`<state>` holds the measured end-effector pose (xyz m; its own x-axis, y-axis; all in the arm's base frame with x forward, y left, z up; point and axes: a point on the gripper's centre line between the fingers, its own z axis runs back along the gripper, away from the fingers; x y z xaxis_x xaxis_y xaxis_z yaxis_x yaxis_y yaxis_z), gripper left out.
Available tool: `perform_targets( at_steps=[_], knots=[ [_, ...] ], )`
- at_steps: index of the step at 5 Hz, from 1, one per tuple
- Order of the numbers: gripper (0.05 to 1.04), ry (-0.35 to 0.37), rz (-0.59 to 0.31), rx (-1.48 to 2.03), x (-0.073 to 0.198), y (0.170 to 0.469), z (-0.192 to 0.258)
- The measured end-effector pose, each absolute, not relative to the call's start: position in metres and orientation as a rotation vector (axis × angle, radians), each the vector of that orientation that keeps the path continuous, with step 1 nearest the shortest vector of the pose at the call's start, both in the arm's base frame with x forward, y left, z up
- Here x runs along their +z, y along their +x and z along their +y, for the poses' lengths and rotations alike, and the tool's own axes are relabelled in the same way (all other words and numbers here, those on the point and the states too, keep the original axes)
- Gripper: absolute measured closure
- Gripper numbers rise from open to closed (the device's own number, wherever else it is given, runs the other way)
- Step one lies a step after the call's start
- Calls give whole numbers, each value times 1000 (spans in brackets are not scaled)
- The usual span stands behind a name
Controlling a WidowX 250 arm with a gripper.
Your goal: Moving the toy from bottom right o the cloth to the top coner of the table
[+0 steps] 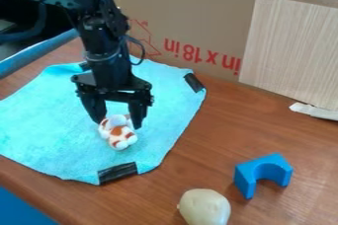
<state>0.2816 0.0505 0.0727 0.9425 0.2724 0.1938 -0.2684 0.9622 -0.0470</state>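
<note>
My gripper (118,122) stands open above the cloth (49,120), a finger either side of the toy (121,137), which lies on the cloth's lower right part; I judge this the grasp step, the next move calling for a close on the soft body, then a straight lift. Nearest me, a potato (204,207) sits by the table's (198,145) bottom edge, the blue block (256,173) beyond it to the right; past them, bare wood offers a lane toward the top corner, bounded at the far side by the cardboard (185,19), which I should keep clear of.
</note>
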Motion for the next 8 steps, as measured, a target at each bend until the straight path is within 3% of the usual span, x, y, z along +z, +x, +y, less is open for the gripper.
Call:
perform_targets(
  at_steps=[3, 5, 6, 8],
  knots=[
    [110, 25, -157, 302, 43, 293, 69],
    [539, 14, -155, 313, 42, 294, 71],
    [616, 3, -144, 287, 42, 293, 69],
    [721, -39, -181, 228, 72, 303, 47]
  ],
)
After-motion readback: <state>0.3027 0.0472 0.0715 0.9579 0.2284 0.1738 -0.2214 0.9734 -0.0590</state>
